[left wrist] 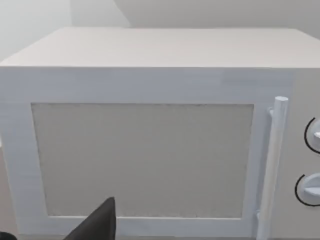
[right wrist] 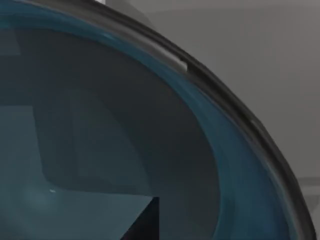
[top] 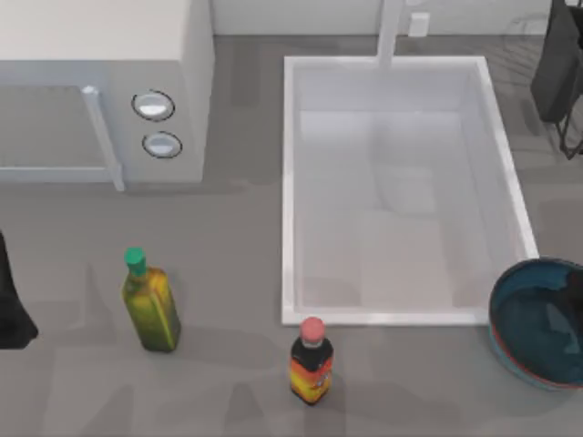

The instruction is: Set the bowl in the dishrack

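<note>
The bowl [top: 537,328] is held by my right gripper above the grey counter at the front right, just off the sink's near right corner and cut by the top view's right edge. It is glossy teal-blue inside with a thin reddish-brown rim. Its inside [right wrist: 100,150] spreads close under my right wrist camera, where a dark finger of my right gripper [right wrist: 145,225] is inside it, gripping the bowl. The dishrack [top: 569,137] shows as thin dark wires at the back right, beyond the sink. My left gripper [left wrist: 55,220] is parked open at the left edge, facing the microwave door.
A white sink basin [top: 291,182] fills the middle, between the bowl and the rest of the counter. A white microwave [top: 100,91] stands at the back left. An olive-oil bottle [top: 150,305] and a red-capped sauce bottle [top: 311,362] stand along the front.
</note>
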